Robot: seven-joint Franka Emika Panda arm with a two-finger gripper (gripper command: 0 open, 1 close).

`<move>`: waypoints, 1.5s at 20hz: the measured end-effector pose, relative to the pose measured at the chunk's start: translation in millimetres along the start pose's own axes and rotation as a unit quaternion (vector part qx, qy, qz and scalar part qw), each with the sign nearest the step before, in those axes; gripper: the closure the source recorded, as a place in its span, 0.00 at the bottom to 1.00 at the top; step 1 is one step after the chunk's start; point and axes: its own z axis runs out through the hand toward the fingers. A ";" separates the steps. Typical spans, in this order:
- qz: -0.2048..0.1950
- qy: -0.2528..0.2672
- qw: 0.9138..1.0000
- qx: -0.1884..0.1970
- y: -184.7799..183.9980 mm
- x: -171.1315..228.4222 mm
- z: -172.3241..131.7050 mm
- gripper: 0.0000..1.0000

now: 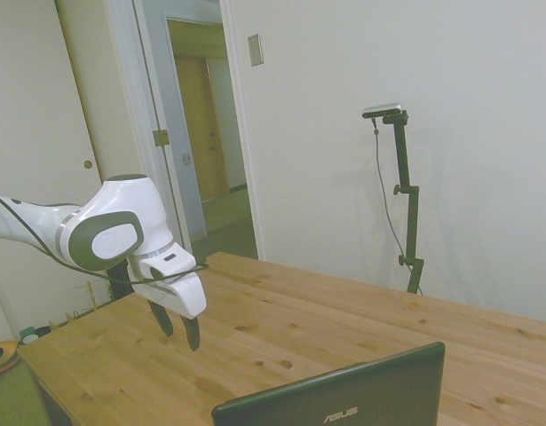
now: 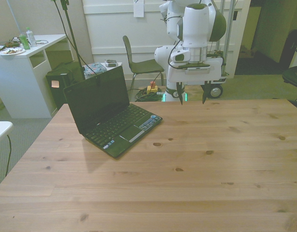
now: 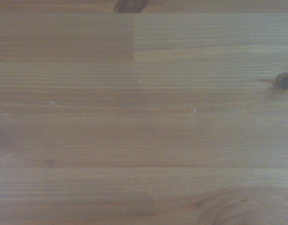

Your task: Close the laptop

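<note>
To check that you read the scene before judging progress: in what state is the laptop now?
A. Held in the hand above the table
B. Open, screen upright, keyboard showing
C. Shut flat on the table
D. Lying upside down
B: the laptop stands open on the table, its dark screen raised and its keyboard showing, while the hand hangs apart from it, empty.

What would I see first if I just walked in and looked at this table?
You'd spot the open laptop first, dark and shiny, sitting on the wooden table toward the front view's left with its screen standing up. Next you'd notice the big white robot arm at the table's far edge, its gripper hanging open above bare wood, well apart from the laptop.
</note>
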 end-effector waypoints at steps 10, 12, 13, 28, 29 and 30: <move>0.033 0.039 0.999 0.017 30.1 21.1 -81.6 0.00; 0.055 0.041 0.997 0.022 48.6 27.6 -95.6 0.00; 0.069 0.041 0.996 0.025 59.5 32.6 -101.8 0.00; 0.242 0.068 0.966 0.053 241.5 114.2 -166.5 0.00; 0.250 0.069 0.964 0.055 253.4 115.9 -169.0 0.00; 0.257 0.069 0.962 0.056 264.7 117.1 -170.8 0.00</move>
